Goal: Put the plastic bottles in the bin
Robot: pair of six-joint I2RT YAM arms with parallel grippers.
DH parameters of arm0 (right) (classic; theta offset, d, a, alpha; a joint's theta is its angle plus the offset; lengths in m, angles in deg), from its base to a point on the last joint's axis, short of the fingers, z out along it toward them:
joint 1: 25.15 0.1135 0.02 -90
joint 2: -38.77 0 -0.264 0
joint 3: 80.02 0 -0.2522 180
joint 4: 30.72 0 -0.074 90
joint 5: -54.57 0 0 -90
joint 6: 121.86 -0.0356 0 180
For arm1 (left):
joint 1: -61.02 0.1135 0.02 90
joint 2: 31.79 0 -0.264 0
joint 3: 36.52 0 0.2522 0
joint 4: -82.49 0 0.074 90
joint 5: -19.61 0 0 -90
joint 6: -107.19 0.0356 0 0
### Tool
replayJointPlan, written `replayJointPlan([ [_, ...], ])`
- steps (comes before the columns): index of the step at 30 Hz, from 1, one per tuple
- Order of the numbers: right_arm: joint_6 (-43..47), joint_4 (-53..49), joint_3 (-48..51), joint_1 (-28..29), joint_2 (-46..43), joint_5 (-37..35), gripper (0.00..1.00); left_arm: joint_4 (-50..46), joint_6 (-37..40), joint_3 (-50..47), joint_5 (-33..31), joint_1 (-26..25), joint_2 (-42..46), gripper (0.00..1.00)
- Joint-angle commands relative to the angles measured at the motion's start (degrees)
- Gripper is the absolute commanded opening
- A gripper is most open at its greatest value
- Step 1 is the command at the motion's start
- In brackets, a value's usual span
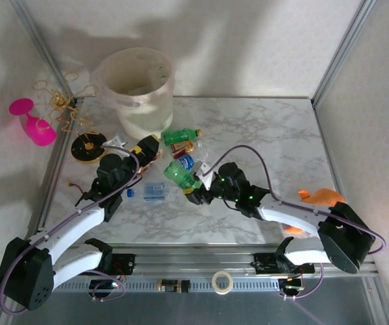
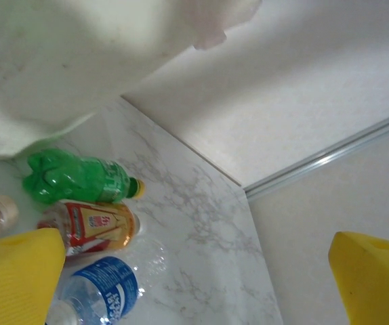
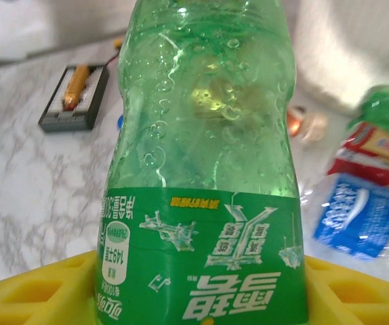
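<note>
A green bottle (image 3: 205, 169) is clamped between the fingers of the right gripper (image 1: 194, 190). The left gripper (image 1: 151, 149) is spread open beside the bin (image 1: 140, 101), with nothing held.

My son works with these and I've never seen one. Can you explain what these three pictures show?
Two robot arms are bolted at the near edge of a marble table. The wide picture comes from a camera above and behind them; the other two come from cameras on each wrist, looking past yellow fingers. Crushed plastic bottles lie near a cream bin with a bag liner. The right gripper is shut on a green bottle. The left gripper is open and empty, facing a second green bottle, a brown bottle and a clear blue-labelled bottle.
</note>
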State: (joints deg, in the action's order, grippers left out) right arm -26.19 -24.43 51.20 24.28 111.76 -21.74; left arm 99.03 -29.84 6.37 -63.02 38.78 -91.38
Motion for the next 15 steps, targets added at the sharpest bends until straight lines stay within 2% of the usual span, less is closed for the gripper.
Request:
replayJointPlan([
  [1, -4.32, 6.17, 2.01, -2.15, -3.29, -0.13, 0.53, 4.19, -1.9, 0.8, 1.71, -2.1, -0.8, 1.0],
  [9, -7.89, 8.3, 3.17, -4.65, -4.91, -5.7, 0.52, 7.09, -1.58, 2.69, 3.11, -7.89, -2.57, 1.0],
  [15, -10.15, 12.2, 2.72, -4.69, -4.29, -6.19, 0.52, 9.2, -1.82, 4.49, 3.91, -13.3, -7.74, 1.0],
])
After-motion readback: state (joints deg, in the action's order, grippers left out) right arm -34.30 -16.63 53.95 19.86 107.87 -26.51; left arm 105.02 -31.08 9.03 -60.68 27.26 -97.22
